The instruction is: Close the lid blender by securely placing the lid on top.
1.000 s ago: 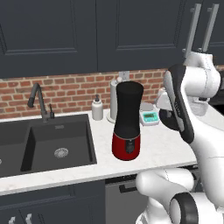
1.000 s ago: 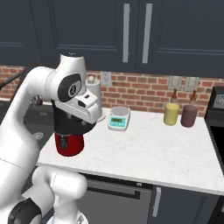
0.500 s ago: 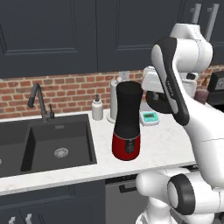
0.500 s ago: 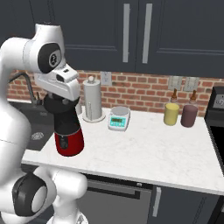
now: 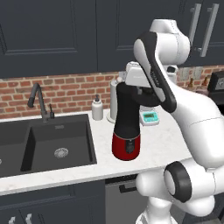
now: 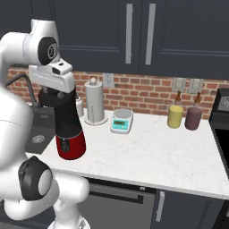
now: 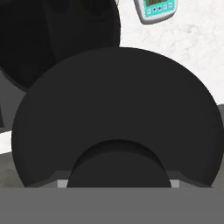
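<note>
The blender [image 5: 126, 127] stands on the white counter [image 5: 162, 144], between the sink [image 5: 52, 140] on its left and the small teal scale [image 5: 150, 117] on its right. Its long side points straight up. The gripper [image 5: 136, 87] hangs just to the right of the top of the black jar, so the coming move looks like a short shift sideways, then down. There is just 1 arm, and it is already close.

In the right base view the gripper [image 6: 53, 95] is up beside the jar's mouth, and the blender [image 6: 68, 127] has the paper towel roll [image 6: 94, 102] behind it. The lid is too dark there to tell from the jar.

The hand view shows what the other 2 do not: the round black lid [image 7: 116, 118], with its knob near the bottom edge. The fingers are spread wide, holding the lid. The scale [image 7: 156, 9] peeks in at the top.
</note>
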Controlling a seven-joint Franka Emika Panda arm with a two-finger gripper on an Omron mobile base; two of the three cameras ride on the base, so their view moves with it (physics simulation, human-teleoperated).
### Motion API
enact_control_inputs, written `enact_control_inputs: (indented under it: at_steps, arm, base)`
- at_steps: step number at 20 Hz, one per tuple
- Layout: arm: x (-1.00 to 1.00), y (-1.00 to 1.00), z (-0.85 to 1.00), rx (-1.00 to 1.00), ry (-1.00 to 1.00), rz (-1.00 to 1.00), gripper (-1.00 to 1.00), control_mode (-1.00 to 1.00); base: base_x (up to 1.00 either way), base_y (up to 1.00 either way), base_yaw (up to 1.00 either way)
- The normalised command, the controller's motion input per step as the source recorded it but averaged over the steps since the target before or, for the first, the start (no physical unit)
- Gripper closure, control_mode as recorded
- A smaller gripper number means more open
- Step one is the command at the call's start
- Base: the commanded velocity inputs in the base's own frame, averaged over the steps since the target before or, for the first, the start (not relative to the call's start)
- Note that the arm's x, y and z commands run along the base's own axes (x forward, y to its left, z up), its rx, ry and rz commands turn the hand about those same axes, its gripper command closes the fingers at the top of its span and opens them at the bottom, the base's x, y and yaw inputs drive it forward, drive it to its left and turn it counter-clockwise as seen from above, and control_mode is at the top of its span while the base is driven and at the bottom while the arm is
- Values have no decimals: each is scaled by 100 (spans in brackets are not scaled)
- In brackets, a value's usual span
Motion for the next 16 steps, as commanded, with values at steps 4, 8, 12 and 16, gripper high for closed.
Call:
enact_control_inputs:
  at_steps: [4,8,12,16]
  arm:
    - [36,12,3,0,0,8,100,-100]
    - [37,4,6,0,0,9,100,-100]
    - [39,6,5,0,0,10,100,-100]
    - [44,10,6,0,4,8,100,-100]
  base:
    - [0,0,0]
    - [0,0,0]
    - [0,0,0]
    - [0,0,0]
